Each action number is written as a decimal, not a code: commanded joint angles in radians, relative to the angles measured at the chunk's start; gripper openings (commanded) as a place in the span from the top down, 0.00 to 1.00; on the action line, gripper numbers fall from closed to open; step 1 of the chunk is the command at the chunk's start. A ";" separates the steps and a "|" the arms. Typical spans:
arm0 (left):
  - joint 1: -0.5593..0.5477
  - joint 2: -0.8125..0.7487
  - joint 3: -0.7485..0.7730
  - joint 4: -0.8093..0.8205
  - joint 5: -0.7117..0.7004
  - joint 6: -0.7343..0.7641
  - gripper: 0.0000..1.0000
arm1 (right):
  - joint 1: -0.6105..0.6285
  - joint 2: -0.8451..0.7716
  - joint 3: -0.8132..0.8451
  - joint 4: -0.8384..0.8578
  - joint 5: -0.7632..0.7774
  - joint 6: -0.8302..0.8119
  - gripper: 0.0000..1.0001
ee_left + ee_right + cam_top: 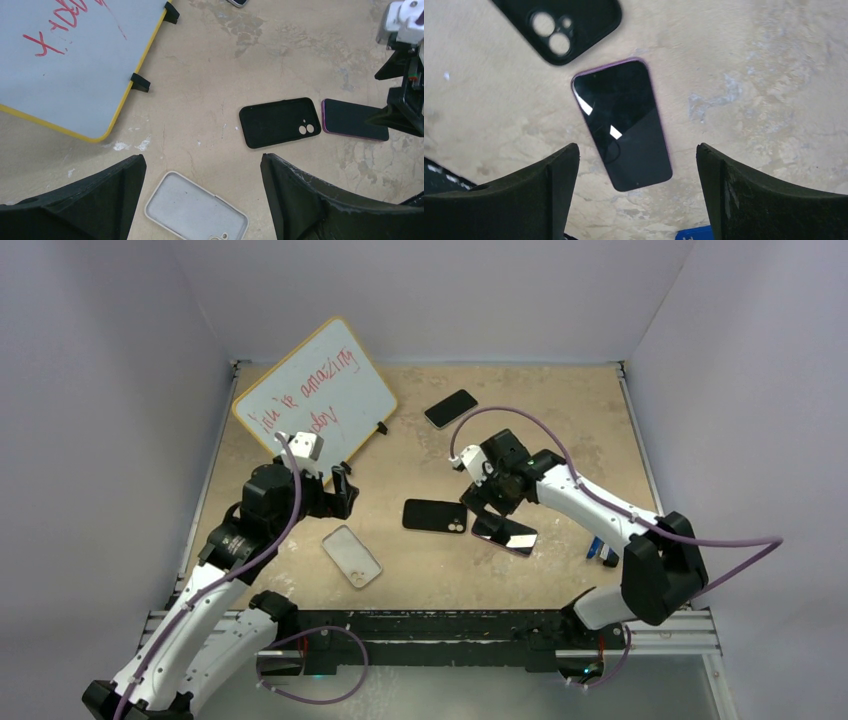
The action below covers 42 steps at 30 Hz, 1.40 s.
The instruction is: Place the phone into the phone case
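Purple-rimmed, the phone (621,125) is laid flat at three o'clock from the whitish phone case (352,555), not yet picked up. The right gripper (636,152) above it and the left gripper (202,167) are held with jaws apart. A side pinch is needed next.

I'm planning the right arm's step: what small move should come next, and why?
Probably lower the right gripper straight onto the phone: its jaws stand open, the phone lies flat on the table below them, not yet grasped.
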 commanded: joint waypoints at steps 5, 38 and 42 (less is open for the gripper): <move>-0.001 -0.024 0.031 0.026 -0.005 0.000 0.11 | -0.012 -0.010 -0.087 -0.100 -0.144 -0.236 0.12; -0.001 -0.011 0.033 0.019 -0.032 -0.001 0.11 | -0.101 0.150 -0.172 0.015 -0.118 -0.359 0.12; -0.001 -0.011 0.032 0.017 -0.037 -0.003 0.11 | -0.101 0.154 -0.171 0.021 -0.105 -0.363 0.17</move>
